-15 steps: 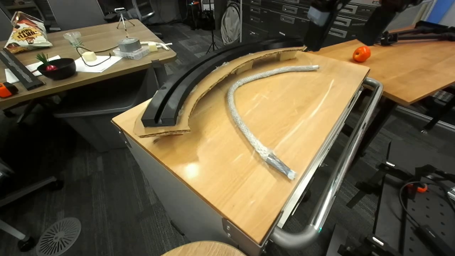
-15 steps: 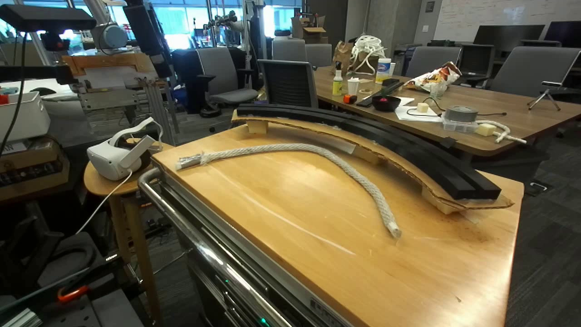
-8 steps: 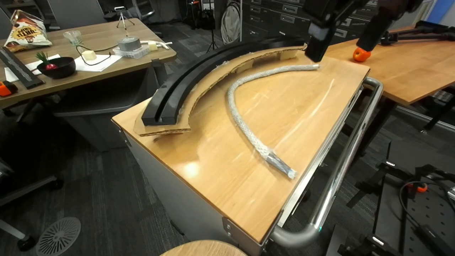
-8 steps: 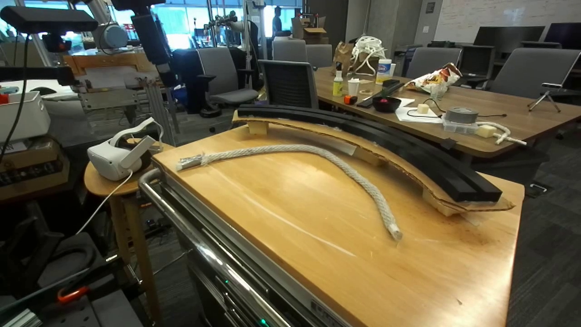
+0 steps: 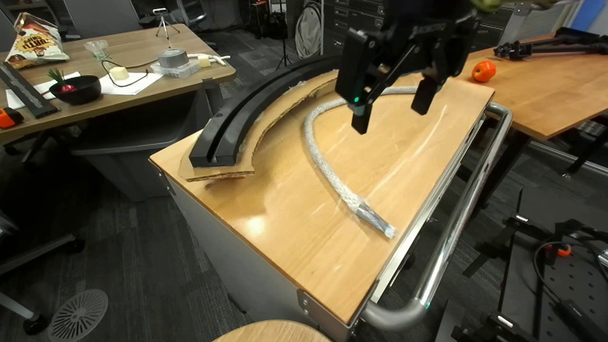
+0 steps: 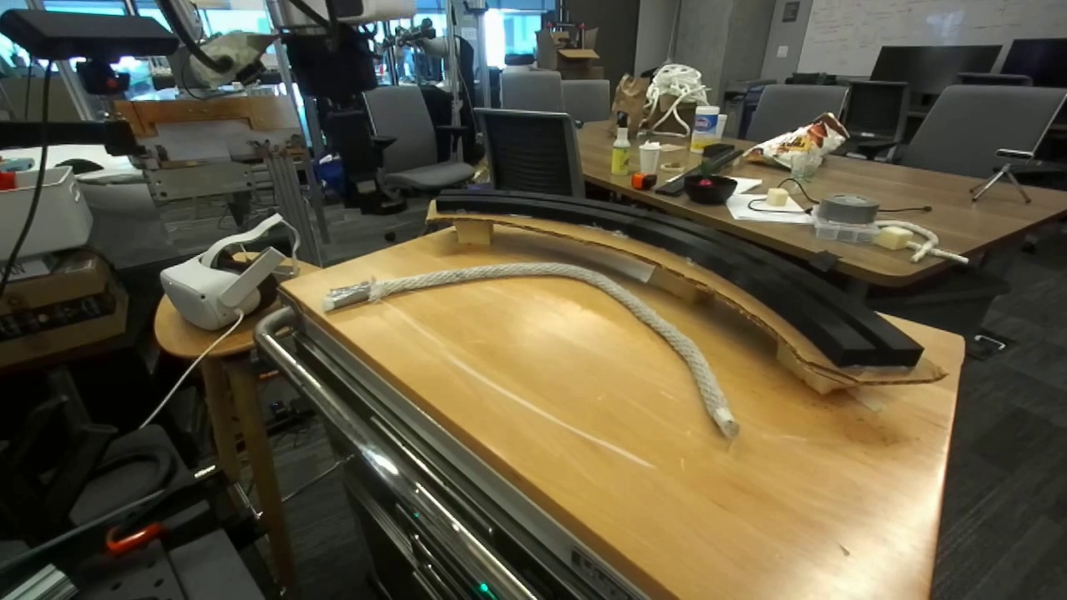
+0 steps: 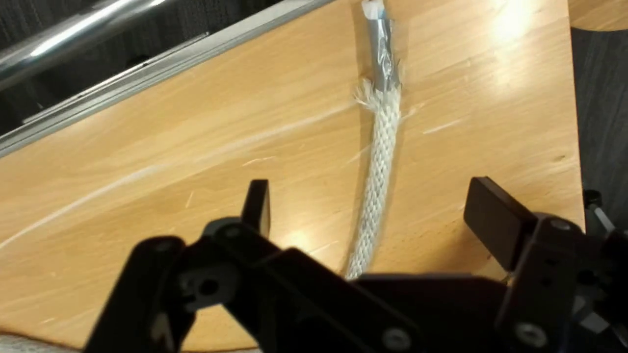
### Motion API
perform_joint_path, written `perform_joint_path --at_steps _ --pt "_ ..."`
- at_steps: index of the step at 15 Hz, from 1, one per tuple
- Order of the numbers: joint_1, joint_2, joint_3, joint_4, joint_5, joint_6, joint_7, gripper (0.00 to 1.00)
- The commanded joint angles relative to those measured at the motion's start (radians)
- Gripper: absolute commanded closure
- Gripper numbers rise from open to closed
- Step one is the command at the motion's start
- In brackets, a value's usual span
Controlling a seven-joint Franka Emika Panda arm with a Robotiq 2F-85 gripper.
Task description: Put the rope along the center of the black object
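Grey-white rope (image 7: 378,176): below gripper (image 5: 391,116); best centred before pinching.
Gripper: spread wide, holding nothing.
Black channel (image 6: 708,246): to gripper's side; comes later.

One silver-tipped rope (image 7: 382,147) — one black arc (image 6: 700,242) — one white headset (image 6: 204,296).

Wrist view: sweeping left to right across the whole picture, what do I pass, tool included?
Shiny metal rail in the upper left corner → one finger → the rope → the other finger → dark floor along the right edge.
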Motion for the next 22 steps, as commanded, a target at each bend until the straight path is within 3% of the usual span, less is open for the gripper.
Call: perform_joint_path --at_steps 1,12,13,15,22 --pt "0.019 0.173 -0.049 0.091 -0.027 0.058 0.008 0.0" --pt "0.102 0.375 -0.143 0.148 -0.021 0.135 -0.011 0.03" --pt "0.108 0.383 -0.146 0.15 -0.021 0.136 -0.013 0.26" --pt "0.118 0.395 -0.152 0.151 -0.021 0.14 -0.014 0.29" --pt "0.129 0.404 -0.168 0.163 -0.013 0.137 -0.007 0.84"
